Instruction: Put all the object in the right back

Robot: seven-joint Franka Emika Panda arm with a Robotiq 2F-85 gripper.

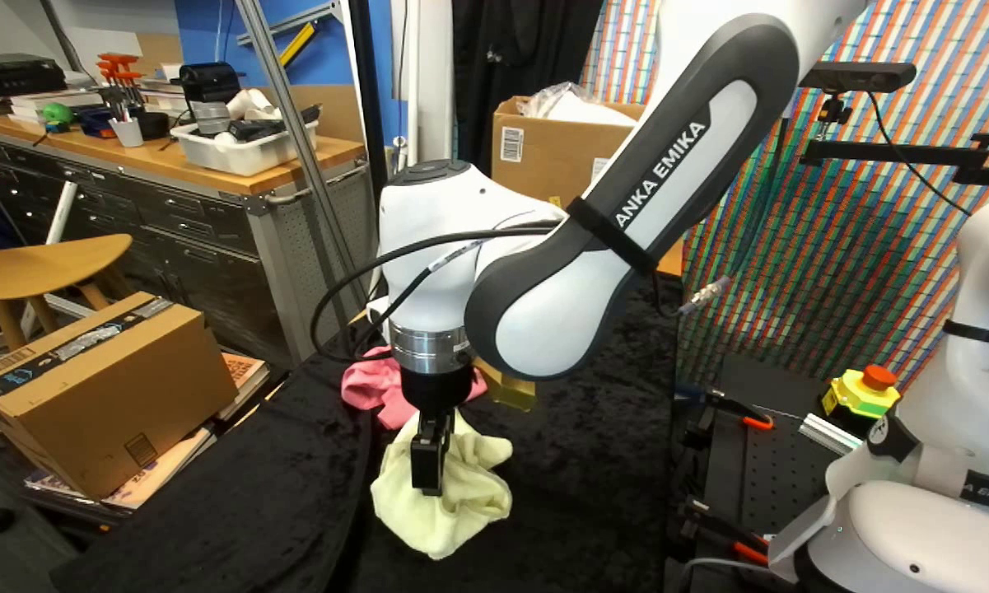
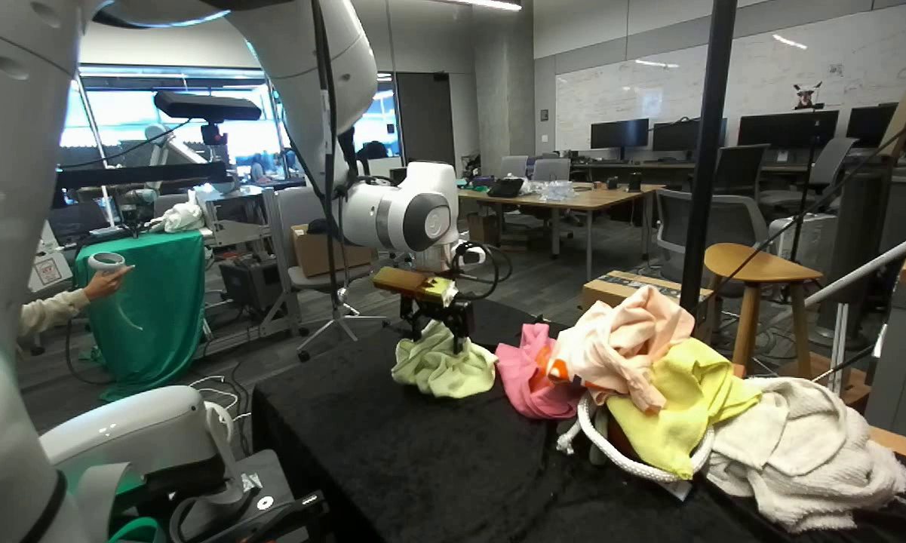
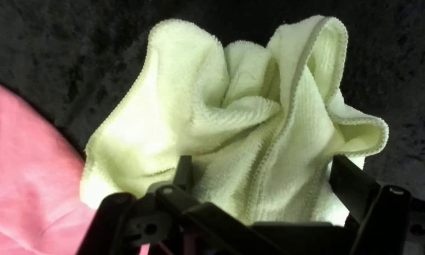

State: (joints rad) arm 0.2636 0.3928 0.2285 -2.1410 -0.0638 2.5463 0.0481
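Pale cloth (image 3: 233,131) lies beneath the gripper (image 3: 262,161), fingers (image 3: 184,173) spread; in an exterior view, pink cloth (image 2: 529,377) lies at the pale one's three o'clock, white rope (image 2: 620,458) at four.

Fuzzy pale-yellow cloth (image 3: 233,124), smooth pink cloth (image 3: 28,170), velvety black table cover (image 1: 593,478), matt end effector (image 3: 262,161)

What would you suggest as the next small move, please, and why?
I would probably close the jaws on the pale cloth: in the wrist view they stand open on either side of its folds, and it lies ungripped on the black cover. Whether they sit low enough for a firm grip, I cannot tell.
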